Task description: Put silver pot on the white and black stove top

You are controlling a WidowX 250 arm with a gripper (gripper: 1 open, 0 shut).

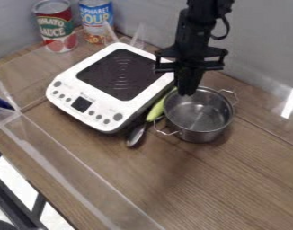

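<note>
Silver pot (203,119) is just beside the white and black stove top (107,76), its stove-side rim below the clenched, empty tool (185,92).

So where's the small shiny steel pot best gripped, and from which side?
The rim of the small shiny steel pot, from straight above: it stands upright and lidless, the wall thin enough to pinch, the loop handles small.
</note>
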